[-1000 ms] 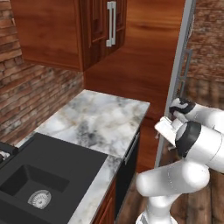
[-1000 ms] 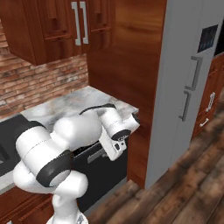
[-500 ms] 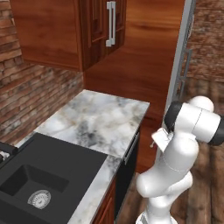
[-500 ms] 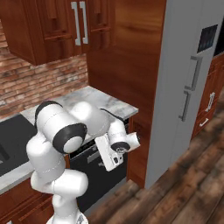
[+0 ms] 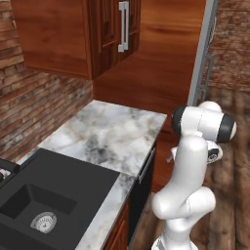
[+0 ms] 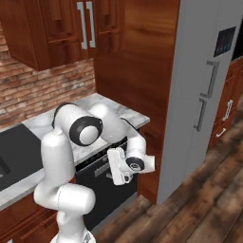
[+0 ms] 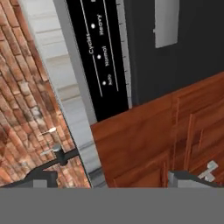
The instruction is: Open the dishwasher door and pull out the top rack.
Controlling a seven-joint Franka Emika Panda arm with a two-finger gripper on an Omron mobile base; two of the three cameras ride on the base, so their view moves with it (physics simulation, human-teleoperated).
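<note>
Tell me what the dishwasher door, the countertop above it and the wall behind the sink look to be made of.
Dishwasher door: smooth black panel, probably painted metal or plastic, with a grey metallic-looking bar handle.
Countertop: polished marble or an imitation of it; white with grey veining and a soft sheen.
Wall: red-brown brick with pale mortar lines, matte and rough-looking.

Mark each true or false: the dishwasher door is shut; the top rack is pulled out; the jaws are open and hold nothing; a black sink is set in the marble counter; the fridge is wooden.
1. The dishwasher door is shut. True.
2. The top rack is pulled out. False: no rack shows, since the door is closed.
3. The gripper has open jaws holding nothing. True.
4. A black sink sits in the marble counter. True.
5. The fridge is wooden. False: it is grey.
</note>
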